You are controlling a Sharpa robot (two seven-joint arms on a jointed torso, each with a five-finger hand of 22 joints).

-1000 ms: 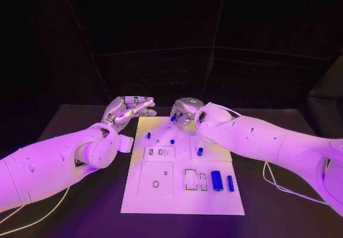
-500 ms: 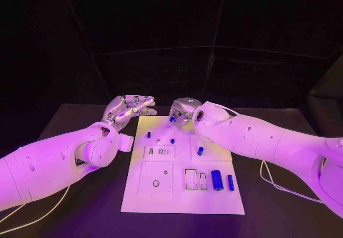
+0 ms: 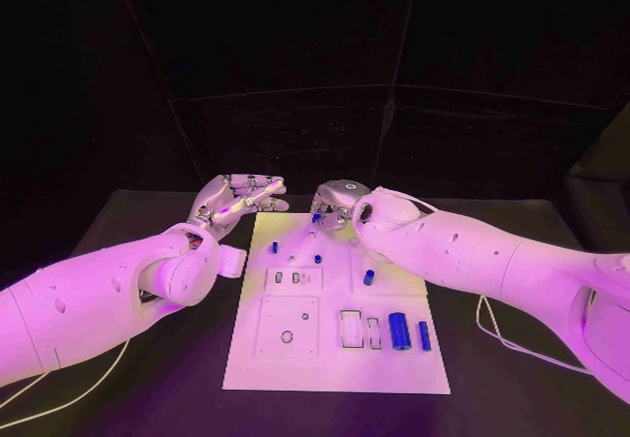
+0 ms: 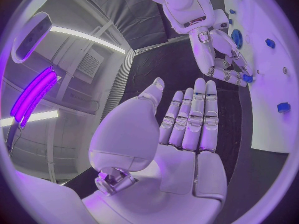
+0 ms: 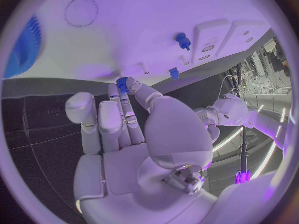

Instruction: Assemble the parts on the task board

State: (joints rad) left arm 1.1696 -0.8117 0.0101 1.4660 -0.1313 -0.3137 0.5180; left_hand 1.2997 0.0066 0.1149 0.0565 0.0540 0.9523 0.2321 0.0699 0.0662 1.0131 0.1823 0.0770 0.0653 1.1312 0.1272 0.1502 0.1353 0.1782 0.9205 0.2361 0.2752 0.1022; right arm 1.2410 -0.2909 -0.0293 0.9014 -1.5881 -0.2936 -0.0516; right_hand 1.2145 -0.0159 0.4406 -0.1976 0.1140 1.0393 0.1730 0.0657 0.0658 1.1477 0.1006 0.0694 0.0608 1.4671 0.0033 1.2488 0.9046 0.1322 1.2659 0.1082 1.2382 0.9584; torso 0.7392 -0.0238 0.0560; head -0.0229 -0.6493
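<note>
The white task board (image 3: pixel 263 360) lies in the middle of the black table. My right hand (image 3: pixel 339 205) hovers over its far edge and pinches a small blue toothed part (image 5: pixel 122 84) between thumb and fingertip; the same part (image 4: pixel 247 77) shows under the right hand (image 4: pixel 215 45) in the left wrist view. My left hand (image 3: pixel 237 202) is held up beside the board's far left corner, fingers (image 4: pixel 193 114) straight and apart, holding nothing. Blue parts on the board include a peg (image 3: pixel 275 247), a short cylinder (image 3: pixel 369 277) and a larger cylinder (image 3: pixel 398 330).
A large blue gear (image 5: pixel 25 47) and a blue peg (image 5: pixel 182 41) stand on the board near the right hand. Rectangular slots (image 3: pixel 350 330) and a round hole (image 3: pixel 287 337) mark the board's near half. Black table (image 3: pixel 145 218) surrounds the board.
The right hand has edged slightly left and down over the board's far edge with the blue part still pinched. The left hand has barely moved.
</note>
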